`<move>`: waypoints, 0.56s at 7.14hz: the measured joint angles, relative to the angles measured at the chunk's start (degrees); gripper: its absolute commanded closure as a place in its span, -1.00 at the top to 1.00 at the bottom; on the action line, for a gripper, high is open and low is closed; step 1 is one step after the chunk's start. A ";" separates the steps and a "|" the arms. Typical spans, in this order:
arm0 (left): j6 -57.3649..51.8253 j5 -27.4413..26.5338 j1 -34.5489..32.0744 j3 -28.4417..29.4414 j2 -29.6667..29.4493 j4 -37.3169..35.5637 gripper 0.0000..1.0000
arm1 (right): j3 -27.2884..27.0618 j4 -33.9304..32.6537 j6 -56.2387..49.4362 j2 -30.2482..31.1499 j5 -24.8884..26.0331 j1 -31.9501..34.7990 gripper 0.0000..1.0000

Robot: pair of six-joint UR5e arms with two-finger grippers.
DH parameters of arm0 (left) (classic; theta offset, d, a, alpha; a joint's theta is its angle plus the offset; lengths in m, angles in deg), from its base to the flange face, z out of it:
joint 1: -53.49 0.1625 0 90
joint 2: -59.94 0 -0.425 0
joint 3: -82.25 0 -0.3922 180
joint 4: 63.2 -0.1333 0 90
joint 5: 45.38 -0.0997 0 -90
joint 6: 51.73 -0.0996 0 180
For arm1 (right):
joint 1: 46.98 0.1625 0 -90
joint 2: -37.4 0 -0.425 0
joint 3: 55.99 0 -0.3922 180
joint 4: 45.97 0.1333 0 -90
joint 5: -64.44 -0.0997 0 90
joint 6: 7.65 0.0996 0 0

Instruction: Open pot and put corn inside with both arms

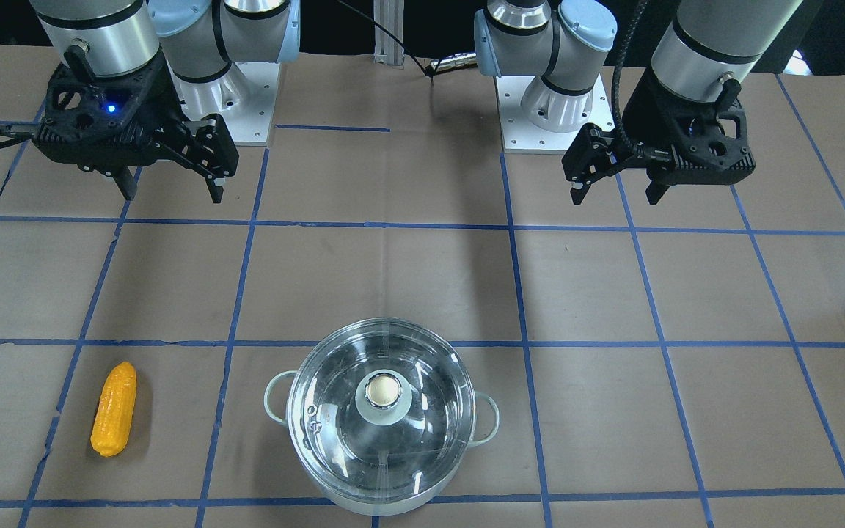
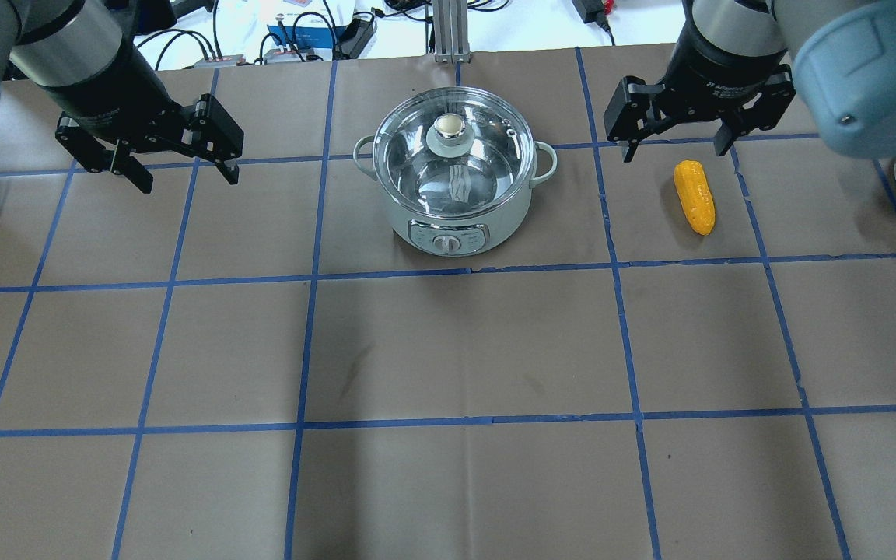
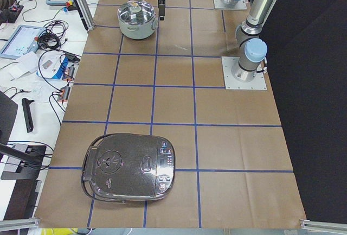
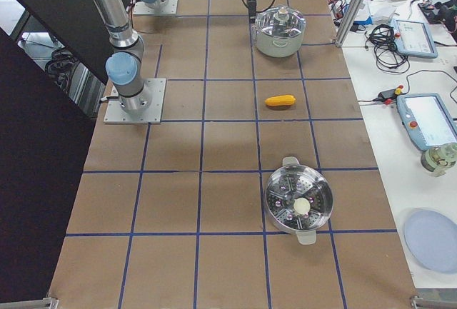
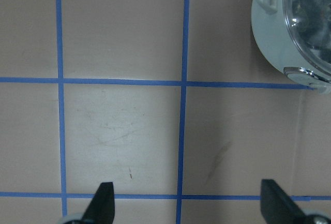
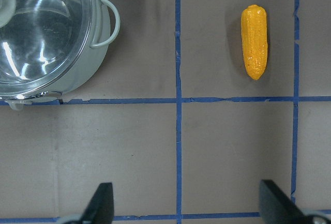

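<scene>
Left gripper (image 2: 186,175): fingers spread, empty, well left of the pot (image 2: 460,218); I'd centre over the lid knob (image 2: 449,124) first.
Corn (image 2: 694,197): on the bench (image 2: 448,350), right of the pot.
Right gripper (image 2: 676,148): fingers spread, empty, hovering near the corn; I'd grip it across its width.

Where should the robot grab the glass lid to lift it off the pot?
Probably by the round knob in the middle of the lid, coming straight down from above. The lid is smooth glass lying level on the pot, and the knob is its only raised part for the jaws to close around.
</scene>
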 measured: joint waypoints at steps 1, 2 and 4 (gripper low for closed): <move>0.04 -0.04 -0.06 0.00 0.00 0.00 1.00 | 0.01 0.07 0.03 0.08 0.03 -0.03 0.99; 0.31 -0.14 -0.13 0.22 -0.24 0.00 1.00 | 0.18 0.05 0.09 0.09 -0.02 -0.12 0.99; 1.69 -1.30 -0.43 1.90 -1.97 -0.55 1.00 | 1.04 -0.61 -0.78 -1.00 -0.02 -1.70 0.98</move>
